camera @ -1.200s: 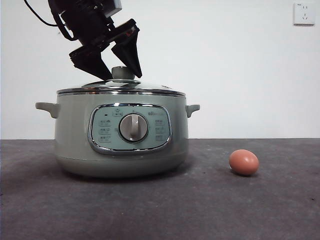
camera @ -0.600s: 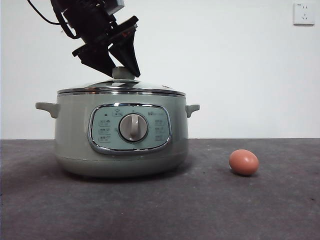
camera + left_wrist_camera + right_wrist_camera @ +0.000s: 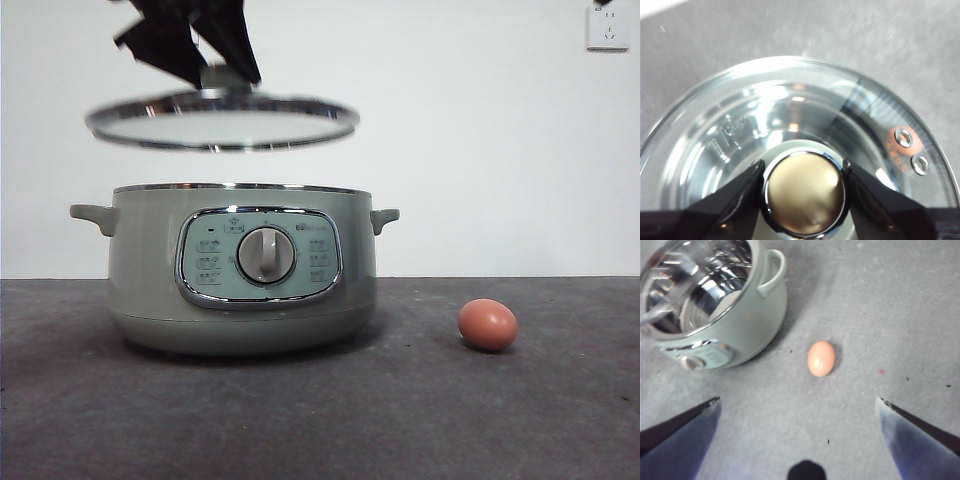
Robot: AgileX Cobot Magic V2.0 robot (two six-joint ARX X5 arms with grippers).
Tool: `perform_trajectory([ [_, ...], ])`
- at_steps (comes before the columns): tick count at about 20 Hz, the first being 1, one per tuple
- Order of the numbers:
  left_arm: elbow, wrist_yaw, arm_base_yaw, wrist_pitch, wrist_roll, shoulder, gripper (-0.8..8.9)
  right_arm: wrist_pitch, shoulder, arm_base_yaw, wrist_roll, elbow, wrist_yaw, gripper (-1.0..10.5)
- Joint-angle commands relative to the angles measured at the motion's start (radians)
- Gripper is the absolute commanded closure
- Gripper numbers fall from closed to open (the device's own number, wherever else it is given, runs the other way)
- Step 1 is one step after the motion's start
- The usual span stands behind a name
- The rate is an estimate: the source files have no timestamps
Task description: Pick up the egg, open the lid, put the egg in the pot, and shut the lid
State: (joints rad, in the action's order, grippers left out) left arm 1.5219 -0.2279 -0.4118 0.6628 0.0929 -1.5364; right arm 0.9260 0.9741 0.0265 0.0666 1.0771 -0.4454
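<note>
The sage-green pot (image 3: 240,270) stands uncovered on the dark table, its shiny inside showing in the right wrist view (image 3: 700,285). Well above it, clear of the rim, hangs the glass lid (image 3: 222,120), held by its knob (image 3: 805,192). My left gripper (image 3: 205,60) is shut on that knob, a black jaw pressing each side. The reddish-brown egg (image 3: 488,324) lies on the table to the right of the pot, untouched. My right gripper (image 3: 797,407) hovers high over the egg (image 3: 821,358), open wide with nothing between its jaws.
A white wall rises behind the table, with a socket (image 3: 608,27) at the upper right. Grey table surface (image 3: 865,300) spreads around the egg and pot.
The left gripper closed on the knob and raised the lid off the pot, well above the rim. Pot and egg have stayed put.
</note>
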Motion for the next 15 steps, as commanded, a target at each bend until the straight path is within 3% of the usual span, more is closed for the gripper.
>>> perform_trajectory([
  [1, 0.0, -0.008, 0.002, 0.003, -0.007, 0.096, 8.21, -0.05, 0.061, 0.021, -0.024, 0.003, 0.0, 3.5],
  [4, 0.0, 0.018, 0.024, 0.049, -0.007, 0.229, 8.21, -0.125, 0.171, 0.085, -0.045, 0.003, 0.016, 3.5],
  [9, 0.0, 0.05, 0.1, 0.204, -0.003, 0.424, 8.22, -0.253, 0.389, 0.23, -0.062, 0.003, 0.212, 3.5],
  [13, -0.003, 0.049, 0.147, 0.356, 0.007, 0.513, 8.22, -0.351, 0.544, 0.293, -0.068, 0.003, 0.283, 3.6],
  [15, -0.004, 0.049, 0.146, 0.4, 0.008, 0.549, 8.21, -0.381, 0.612, 0.314, -0.067, 0.003, 0.331, 4.1],
])
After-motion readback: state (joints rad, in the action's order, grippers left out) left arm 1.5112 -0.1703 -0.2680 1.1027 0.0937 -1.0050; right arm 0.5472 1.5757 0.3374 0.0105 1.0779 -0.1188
